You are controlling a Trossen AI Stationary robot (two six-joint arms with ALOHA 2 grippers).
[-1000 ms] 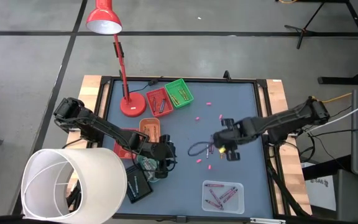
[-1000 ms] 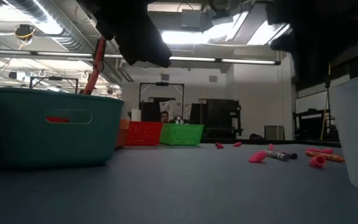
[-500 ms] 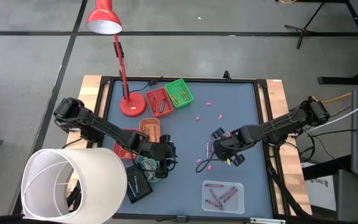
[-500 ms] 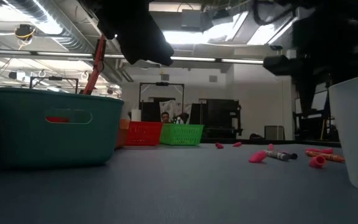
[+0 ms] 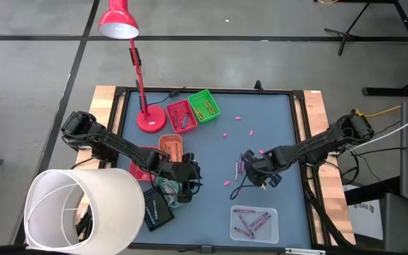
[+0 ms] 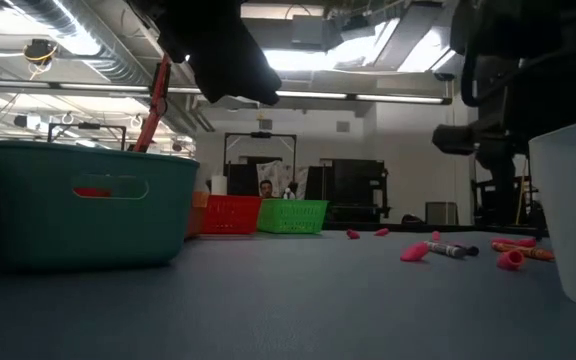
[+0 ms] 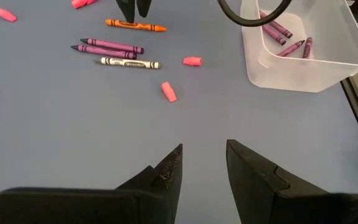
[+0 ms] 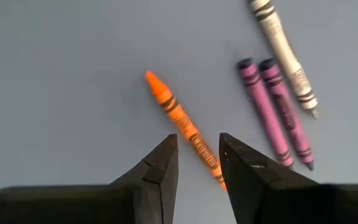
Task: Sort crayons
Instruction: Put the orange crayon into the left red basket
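Several crayons lie on the grey mat: an orange one (image 8: 182, 127), two purple ones (image 8: 272, 112) and a white one (image 8: 284, 46). In the high view they show as a small cluster (image 5: 238, 168). My right gripper (image 8: 197, 165) points down over them, open, with a finger on either side of the orange crayon's near end and not touching it. It shows in the high view too (image 5: 252, 166). My left gripper (image 7: 204, 168) waits open, with nothing between its fingers, above the teal tray (image 5: 167, 188). Pink bits (image 7: 168, 91) are scattered on the mat.
A clear bin (image 5: 254, 222) holding purple crayons stands near the front edge. Green (image 5: 204, 106), red (image 5: 180, 115) and orange (image 5: 172, 145) trays stand at the far left beside a red lamp (image 5: 149, 119). A white cylinder (image 5: 83, 209) and a black box (image 5: 158, 209) sit at the front left.
My right gripper has come down toward the crayon cluster and rolled about its own axis, so its fingers now straddle the orange crayon. The crayons have stayed where they lay.
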